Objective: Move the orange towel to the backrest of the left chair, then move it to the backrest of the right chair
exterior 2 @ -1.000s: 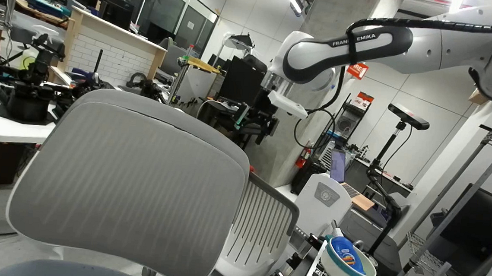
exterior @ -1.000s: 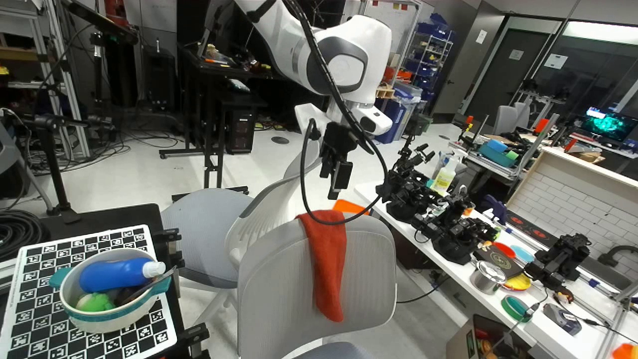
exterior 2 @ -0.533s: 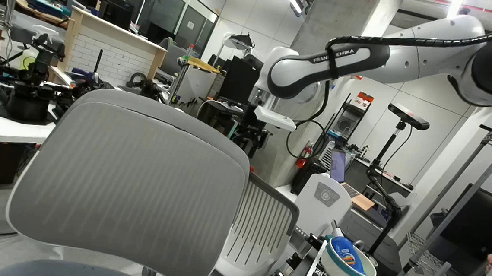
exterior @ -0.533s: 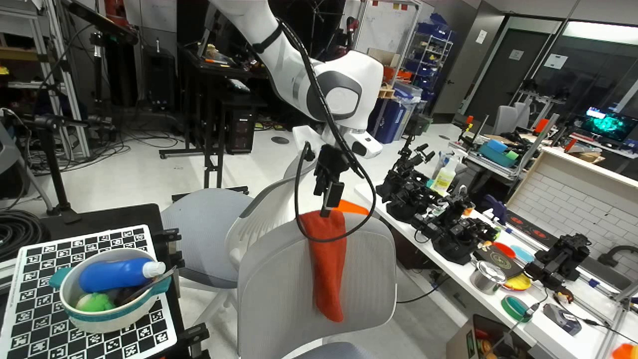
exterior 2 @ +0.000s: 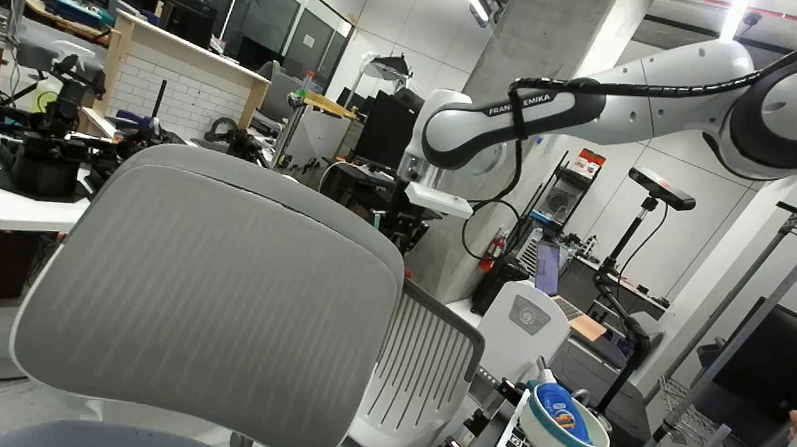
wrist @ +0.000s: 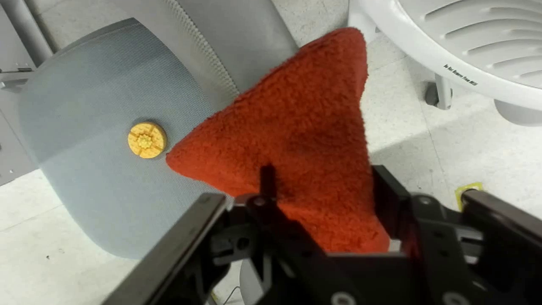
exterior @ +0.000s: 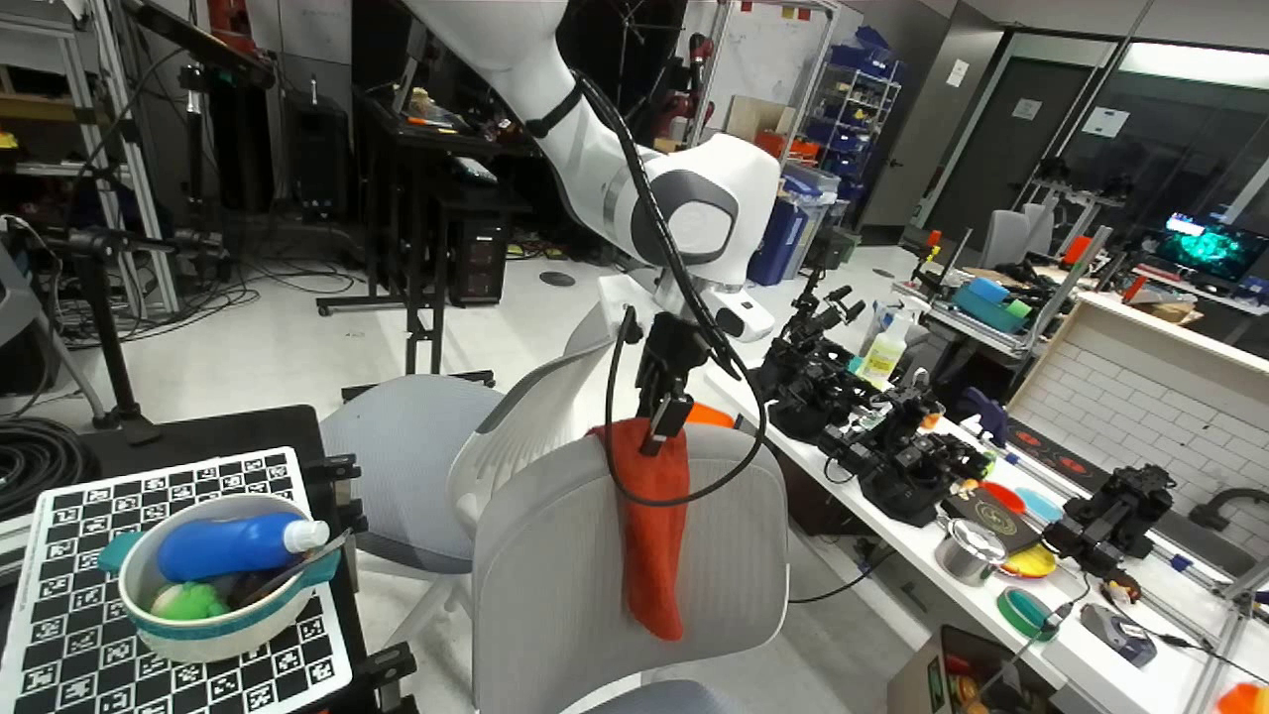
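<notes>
The orange-red towel [exterior: 654,565] hangs over the top of a grey chair's backrest [exterior: 739,555]. In the wrist view the towel [wrist: 305,140] lies draped across the backrest [wrist: 258,38]. My gripper [exterior: 658,421] is at the towel's top edge. In the wrist view the gripper [wrist: 324,190] is open, with its fingers [wrist: 384,199] apart on either side of the towel. In an exterior view the grey backrest [exterior 2: 225,295] hides nearly all the towel; the gripper [exterior 2: 404,236] shows above its right corner. The slatted white chair [exterior: 540,407] stands close beside; it also shows in the wrist view [wrist: 478,55].
A pot [exterior: 208,635] with a blue bottle stands on a checkered board [exterior: 74,595]. A white table [exterior: 863,496] with small black robot arms is beside the grey chair. A yellow disc [wrist: 147,140] lies on the grey seat. A cable loop [exterior: 694,499] hangs from my wrist.
My gripper has come down from above the backrest to the towel's top edge, its fingers now overlapping the towel in an exterior view. The towel and chairs have not visibly moved.
</notes>
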Motion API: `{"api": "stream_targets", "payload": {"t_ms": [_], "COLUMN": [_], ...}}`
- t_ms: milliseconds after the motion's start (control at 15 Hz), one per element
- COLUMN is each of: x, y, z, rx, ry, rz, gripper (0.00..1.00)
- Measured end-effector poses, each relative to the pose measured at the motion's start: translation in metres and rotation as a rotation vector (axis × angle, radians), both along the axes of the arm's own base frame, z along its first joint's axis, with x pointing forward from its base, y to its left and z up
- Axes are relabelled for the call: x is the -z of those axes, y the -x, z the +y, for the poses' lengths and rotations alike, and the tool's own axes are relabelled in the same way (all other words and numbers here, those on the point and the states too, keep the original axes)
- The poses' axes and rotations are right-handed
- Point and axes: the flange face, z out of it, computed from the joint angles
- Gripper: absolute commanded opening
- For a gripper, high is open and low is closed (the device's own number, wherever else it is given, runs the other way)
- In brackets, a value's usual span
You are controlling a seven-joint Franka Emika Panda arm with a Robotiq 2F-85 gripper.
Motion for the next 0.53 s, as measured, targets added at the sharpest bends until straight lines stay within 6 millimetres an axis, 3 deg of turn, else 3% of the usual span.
{"api": "stream_targets", "payload": {"t_ms": [267,533], "x": [-0.008,-0.022], "y": [-0.004,-0.009], "z": [0.002,0.002], "rx": [-0.003,-0.015], "ry": [0.001,0.016], "rz": [-0.001,-0.02], "gripper": [0.02,0.0]}}
